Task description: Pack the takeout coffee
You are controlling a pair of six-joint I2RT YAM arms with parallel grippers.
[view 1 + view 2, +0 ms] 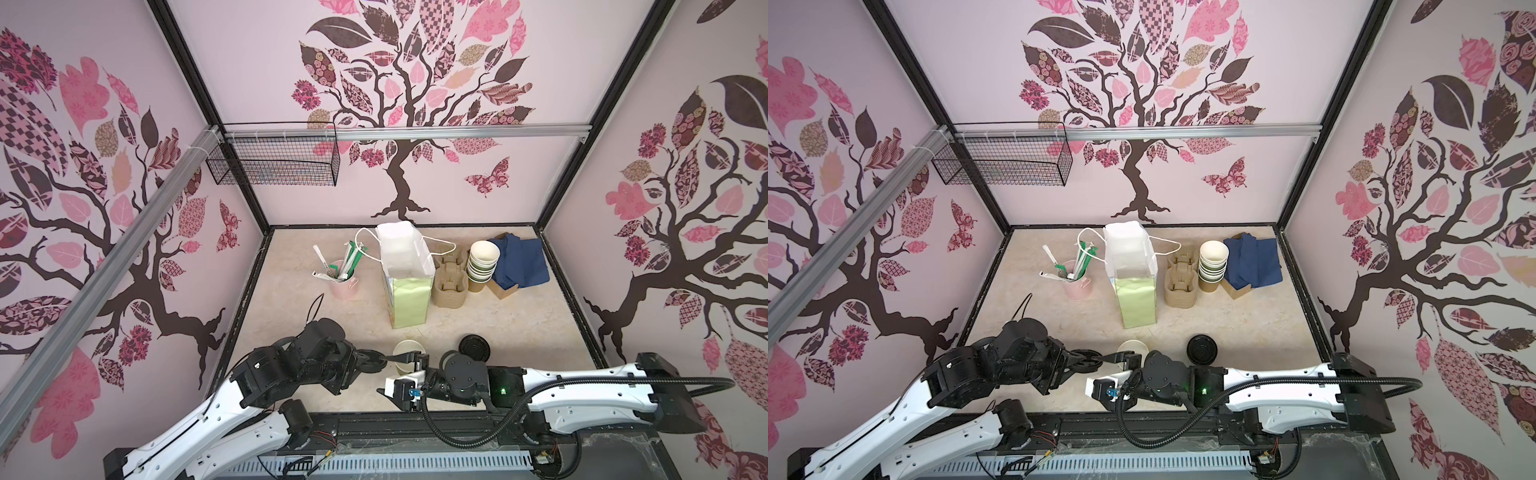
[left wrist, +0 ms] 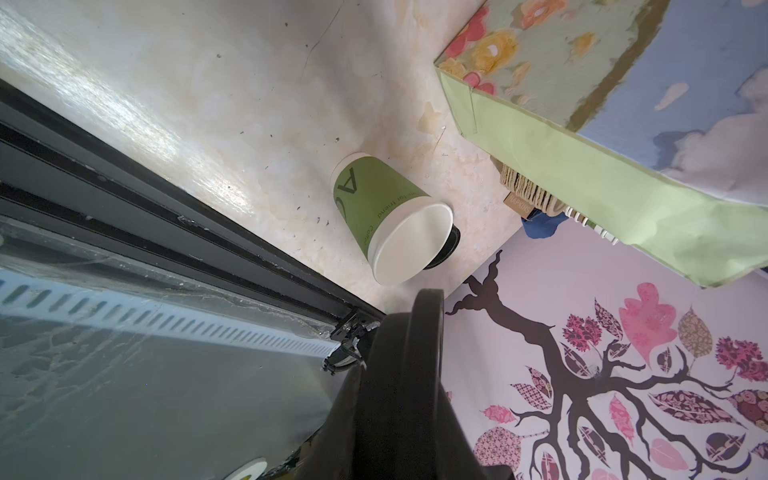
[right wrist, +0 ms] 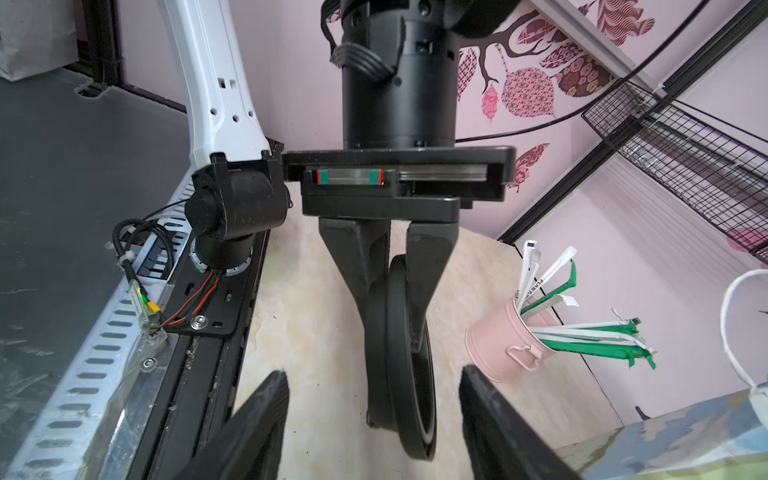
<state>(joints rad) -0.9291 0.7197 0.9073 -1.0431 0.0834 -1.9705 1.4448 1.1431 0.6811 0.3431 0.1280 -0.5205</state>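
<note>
The takeout coffee's green paper cup (image 2: 374, 203) stands near the table's front edge with its cream mouth (image 1: 408, 348) open and no lid on it. My left gripper (image 1: 376, 360) is shut on a round black lid (image 3: 401, 353), which it holds on edge just left of the cup. The lid shows in both top views (image 1: 1086, 360). My right gripper (image 3: 372, 371) is open, with nothing gripped, and faces that lid from the cup's side (image 1: 409, 360). The tall paper bag (image 1: 405, 270) stands open behind them.
A second black lid (image 1: 473, 351) lies flat to the right of the cup. At the back stand a pink bucket of straws (image 1: 345, 284), cardboard cup carriers (image 1: 446, 278), a stack of lidless cups (image 1: 482, 257) and blue napkins (image 1: 519, 257). A wire basket (image 1: 274, 162) hangs on the wall.
</note>
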